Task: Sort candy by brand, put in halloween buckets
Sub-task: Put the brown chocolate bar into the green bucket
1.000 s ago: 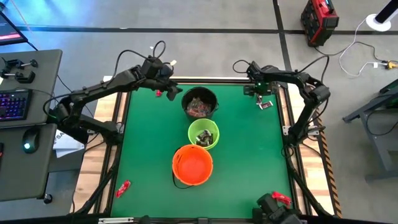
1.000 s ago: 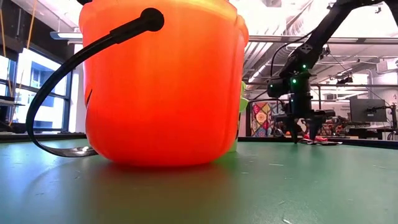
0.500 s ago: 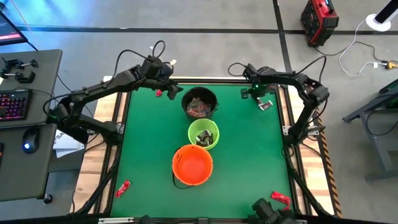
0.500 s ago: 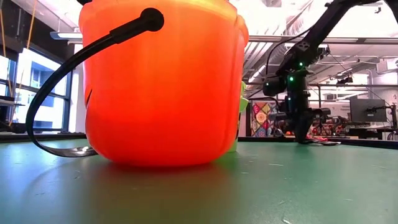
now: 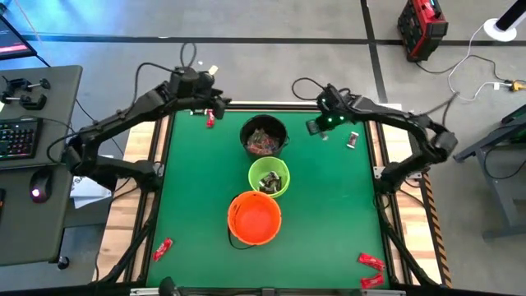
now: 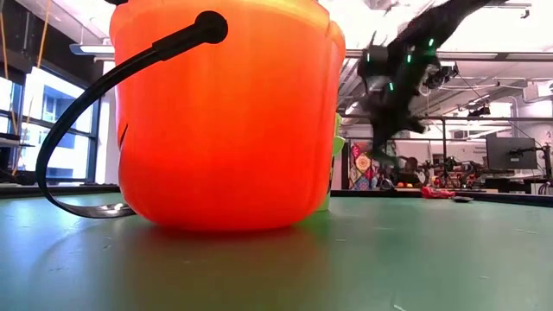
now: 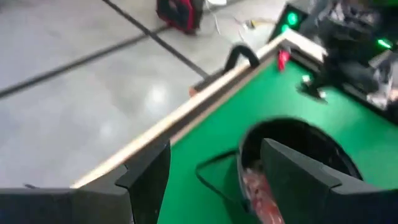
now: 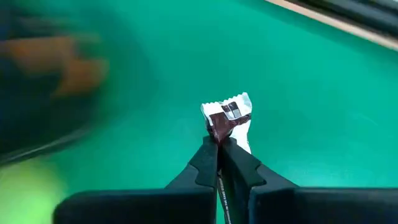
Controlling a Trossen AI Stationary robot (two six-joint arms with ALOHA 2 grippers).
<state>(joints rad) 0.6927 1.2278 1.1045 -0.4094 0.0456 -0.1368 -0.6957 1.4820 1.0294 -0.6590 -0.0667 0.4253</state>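
Three buckets stand in a row down the table's middle: black [image 5: 265, 136] with candy inside, lime green [image 5: 269, 177] with candy inside, and orange [image 5: 255, 218]. My right gripper [image 5: 322, 128] hangs above the mat just right of the black bucket, shut on a brown-and-white candy [image 8: 229, 115]. My left gripper [image 5: 217, 104] is open and empty at the far edge, left of the black bucket [image 7: 298, 155]. A red candy [image 5: 209, 121] lies on the mat just below it. A white-and-red candy [image 5: 352, 140] lies on the mat near the far right. My right gripper pinches the brown-and-white candy around its middle between its two fingertips. Part of the candy sticks out beyond the tips, its crimped white end [image 8: 239, 101] farthest out. The candy is lifted clear of the mat.
Red candies lie at the near left [image 5: 163, 247] and near right [image 5: 370, 261]. The orange bucket [image 6: 225, 112] fills the low view, its black handle [image 6: 104, 86] drooping to the mat. The wooden table rim [image 7: 186, 112] runs along the far edge. Open green mat lies on both sides of the buckets.
My right gripper has risen from the mat near the far right and gone toward the table's left, toward the black bucket, carrying the candy. My left gripper has drawn back toward the far left edge, away from the black bucket.
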